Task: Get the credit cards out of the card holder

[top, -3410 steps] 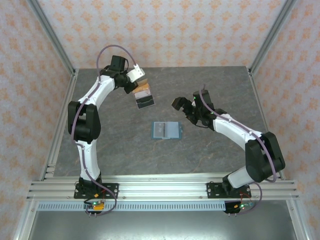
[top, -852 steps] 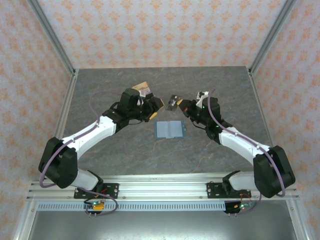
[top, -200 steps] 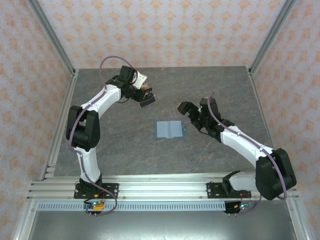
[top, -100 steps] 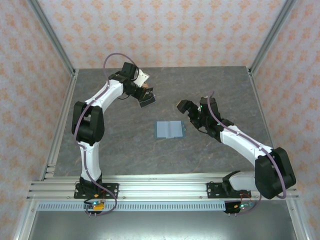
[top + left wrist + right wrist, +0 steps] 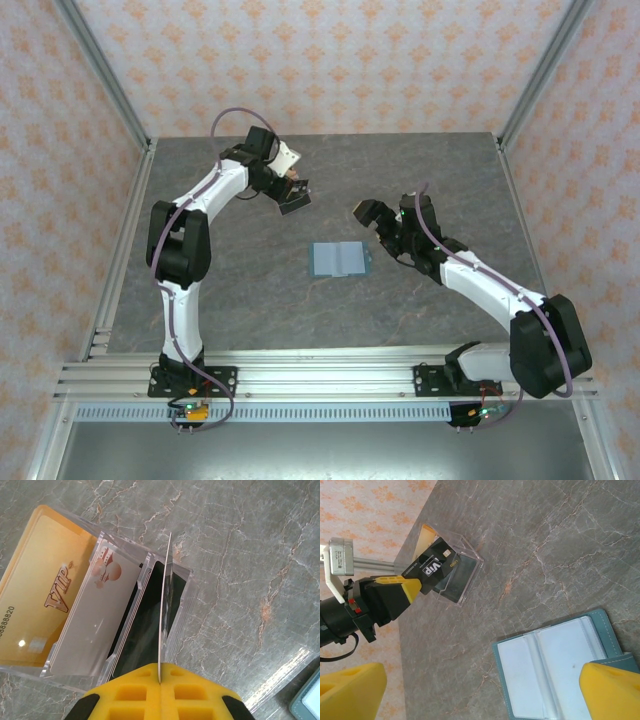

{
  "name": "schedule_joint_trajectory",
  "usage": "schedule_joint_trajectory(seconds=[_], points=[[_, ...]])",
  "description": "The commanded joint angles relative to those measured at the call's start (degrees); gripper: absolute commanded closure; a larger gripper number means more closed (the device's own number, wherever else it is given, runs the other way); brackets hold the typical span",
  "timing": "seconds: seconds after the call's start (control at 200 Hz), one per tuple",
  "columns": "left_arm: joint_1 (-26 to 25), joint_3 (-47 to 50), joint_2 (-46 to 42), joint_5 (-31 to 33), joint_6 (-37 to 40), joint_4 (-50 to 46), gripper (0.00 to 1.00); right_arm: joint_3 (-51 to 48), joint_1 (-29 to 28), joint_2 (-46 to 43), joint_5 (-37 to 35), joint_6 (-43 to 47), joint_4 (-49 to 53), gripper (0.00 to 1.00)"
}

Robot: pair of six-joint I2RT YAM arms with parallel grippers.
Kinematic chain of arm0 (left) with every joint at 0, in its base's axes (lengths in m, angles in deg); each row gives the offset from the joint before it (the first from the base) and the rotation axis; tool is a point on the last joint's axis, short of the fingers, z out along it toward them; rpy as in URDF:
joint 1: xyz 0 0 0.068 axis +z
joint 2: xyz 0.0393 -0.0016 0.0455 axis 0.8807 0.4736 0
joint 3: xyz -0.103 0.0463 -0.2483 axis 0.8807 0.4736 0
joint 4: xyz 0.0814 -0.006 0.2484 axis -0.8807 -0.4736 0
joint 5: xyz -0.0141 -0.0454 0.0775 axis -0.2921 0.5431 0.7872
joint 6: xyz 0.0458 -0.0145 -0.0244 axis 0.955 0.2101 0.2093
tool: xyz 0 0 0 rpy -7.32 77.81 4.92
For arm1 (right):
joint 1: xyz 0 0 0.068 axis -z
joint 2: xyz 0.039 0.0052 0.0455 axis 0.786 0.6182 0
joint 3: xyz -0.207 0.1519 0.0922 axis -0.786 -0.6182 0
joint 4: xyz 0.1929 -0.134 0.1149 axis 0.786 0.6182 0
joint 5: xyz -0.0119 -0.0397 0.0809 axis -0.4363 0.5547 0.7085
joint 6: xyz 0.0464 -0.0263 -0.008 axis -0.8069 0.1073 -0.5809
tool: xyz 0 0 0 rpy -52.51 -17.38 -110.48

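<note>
Left claw (image 5: 160, 676) is clamped tight on a black card (image 5: 435, 565), its long axis running straight out ahead of the pads. Just beyond and below sits the clear tray (image 5: 186, 580) (gold card (image 5: 45, 595) and white card (image 5: 95, 615) slotted to the claw's left). The card holder (image 5: 340, 260) lies open on the desk (image 5: 250, 290), nearer the right claw (image 5: 384, 230), which gapes wide and empty.

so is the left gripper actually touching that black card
Touching. The right wrist view shows the black card sticking out of the left gripper; the left wrist view shows it edge-on, pinched between the shut jaws.
</note>
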Motion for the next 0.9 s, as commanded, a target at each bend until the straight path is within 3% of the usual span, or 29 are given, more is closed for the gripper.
schedule_joint_trajectory(seconds=[0.0, 0.27, 0.465, 0.721, 0.896], points=[[0.1, -2.2, 1.0, 1.8, 3.1, -1.3, 1.0, 0.4, -0.1, -0.2, 1.6, -1.4, -3.3, 0.01], [0.2, -3.7, 2.3, 5.9, 4.4, -1.4, 1.0, 0.6, -0.1, 0.6, 2.8, -2.6, -5.0, 0.01], [0.1, -4.0, 1.8, 8.8, 3.7, -1.0, 0.74, 0.4, -0.1, 0.8, 3.0, -2.8, -5.2, 0.01], [0.2, -2.2, -2.4, 8.6, -0.4, 1.5, 0.57, 0.9, -0.1, 1.2, 2.3, -2.1, -3.9, 0.01], [0.0, 1.6, -7.7, 8.1, -7.3, 4.0, 0.49, 1.6, -0.1, 1.5, 1.3, -0.9, -0.5, 0.0]])
